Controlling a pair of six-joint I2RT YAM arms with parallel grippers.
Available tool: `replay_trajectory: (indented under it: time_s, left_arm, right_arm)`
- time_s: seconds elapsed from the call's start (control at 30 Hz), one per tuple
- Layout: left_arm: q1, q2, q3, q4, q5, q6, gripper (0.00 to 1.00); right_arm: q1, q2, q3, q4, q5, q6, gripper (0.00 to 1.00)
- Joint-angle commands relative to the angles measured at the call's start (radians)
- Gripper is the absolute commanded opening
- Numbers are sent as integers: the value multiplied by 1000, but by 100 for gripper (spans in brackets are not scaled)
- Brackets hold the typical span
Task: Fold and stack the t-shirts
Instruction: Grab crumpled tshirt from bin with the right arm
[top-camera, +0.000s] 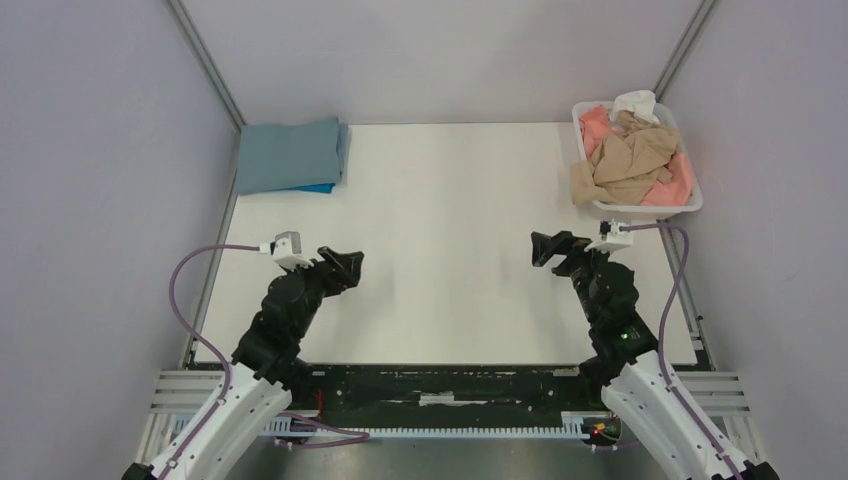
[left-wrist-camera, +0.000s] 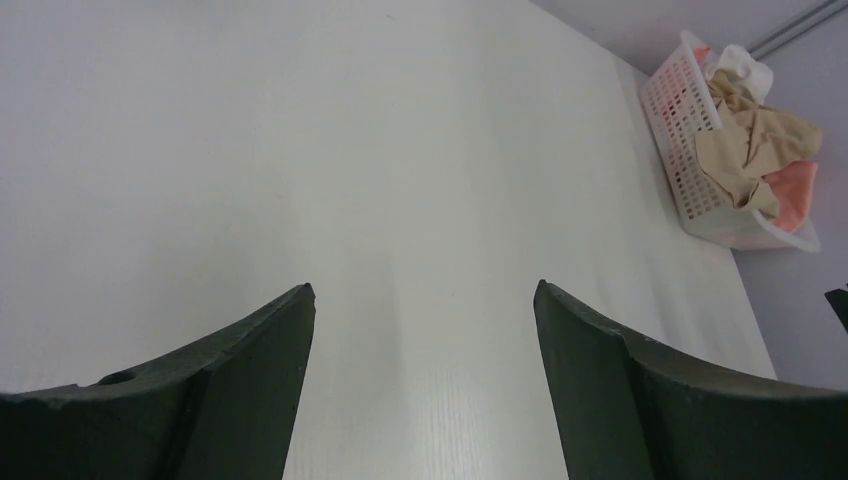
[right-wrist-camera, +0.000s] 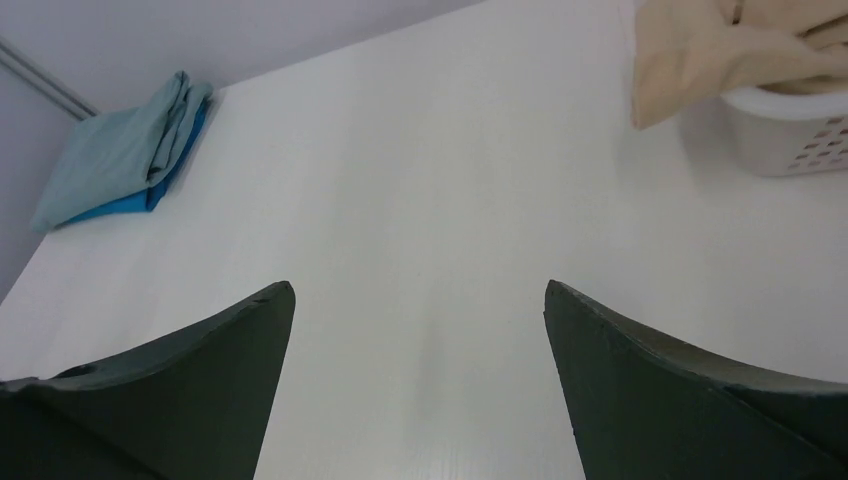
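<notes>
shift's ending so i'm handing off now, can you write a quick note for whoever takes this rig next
Both empty: the left pincer and the right pincer are open above the bare table.
Done: the grey-blue t-shirt lies folded on the bright blue t-shirt at the far left corner.
Left: the tan t-shirt, the salmon-pink t-shirt and a white cloth sit crumpled in the basket at the far right; the tan one hangs over its rim.
Likely next: lift the tan one out.
</notes>
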Motion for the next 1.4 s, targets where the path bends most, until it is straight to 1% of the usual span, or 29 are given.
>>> replay_trajectory:
  time_s: [0.0,0.07,0.17,0.2,0.27,0.33,0.4,0.47,0.53,0.6,0.73,0.8,0.87,0.97,1.03,1.23,1.3,1.37]
  left_arm:
    - [1,-37,-20,-7,-61,-35,86]
    - [1,-36,-20,-9,-66,-35,86]
    - [1,-21,-20,-6,-87,-35,86]
    - [1,-13,-21,-4,-92,-35,86]
    - [1,5,-16,-3,-100,-34,86]
    - [1,23,-15,7,-103,-31,86]
    - [1,41,-17,23,-106,-29,86]
    - [1,63,-18,36,-114,-28,86]
    - [1,86,-22,61,-119,-26,86]
    - [1,108,-31,95,-119,-23,86]
    - [1,145,-33,141,-122,-11,86]
    - [1,163,-32,168,-121,-3,86]
    - [1,182,-33,189,-123,2,86]
    - [1,208,-29,201,-125,6,86]
    - [1,221,-25,207,-123,9,86]
    - [1,248,-19,215,-140,13,86]
    - [1,257,-17,217,-142,14,86]
    - [1,263,-13,217,-144,16,86]
  right_arm:
    - [-2,90,181,45,179,-43,98]
    - [-2,174,263,56,264,-71,98]
    - [-17,377,435,21,394,-159,98]
    - [-30,454,499,-3,422,-182,98]
    - [-80,578,635,-67,431,-226,98]
    - [-156,685,752,-136,396,-235,98]
    - [-261,795,872,-204,322,-212,98]
    - [-346,892,954,-237,258,-196,98]
    - [-414,978,1002,-238,221,-208,98]
    - [-450,1062,1049,-243,207,-231,98]
    - [-529,1229,1152,-261,181,-219,98]
    - [-568,1308,1209,-258,125,-222,98]
    - [-581,1393,1263,-260,72,-240,98]
    - [-588,1495,1329,-231,68,-263,97]
    - [-594,1547,1365,-203,69,-265,94]
    - [-609,1644,1394,-141,94,-246,75]
    - [-614,1660,1395,-121,92,-234,61]
    - [-619,1667,1397,-115,89,-223,42]
